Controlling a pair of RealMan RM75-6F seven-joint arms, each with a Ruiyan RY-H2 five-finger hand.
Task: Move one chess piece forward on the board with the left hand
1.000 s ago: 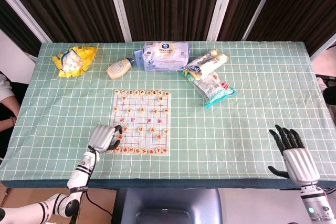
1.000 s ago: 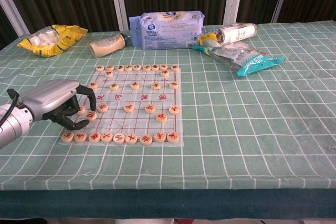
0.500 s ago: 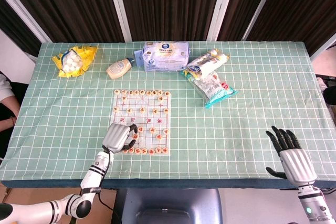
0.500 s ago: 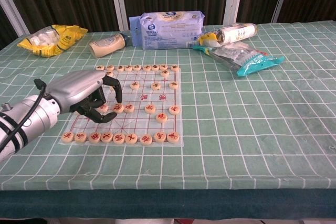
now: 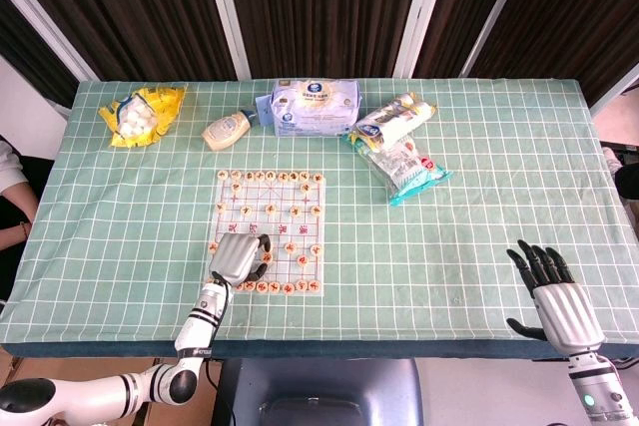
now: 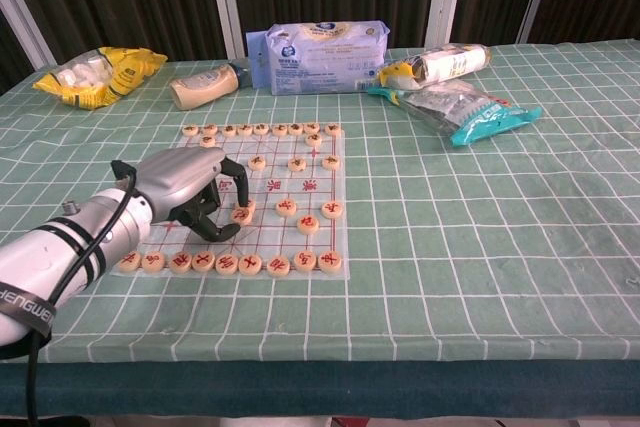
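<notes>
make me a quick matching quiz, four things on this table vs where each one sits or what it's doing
Things:
1. left hand
2. right hand
3. yellow bag
4. teal packet

Places:
A. far left corner of the table
B. right of the chessboard
C. fingers curled over the board's near left part
D. open, near right edge of the table

Pairs: 1-C, 2-D, 3-A, 4-B

The head view looks steeply down from above the near edge and takes in the whole table [image 5: 120, 216], with the curtains at 12 o'clock. The chest view sits low at the near edge and looks slantingly down toward 12 o'clock, closer to the surface. Both views share the chessboard [image 5: 312, 175] [image 6: 338, 232], the left hand [image 5: 238, 256] [image 6: 182, 187] on it, and the packages along the far edge.
</notes>
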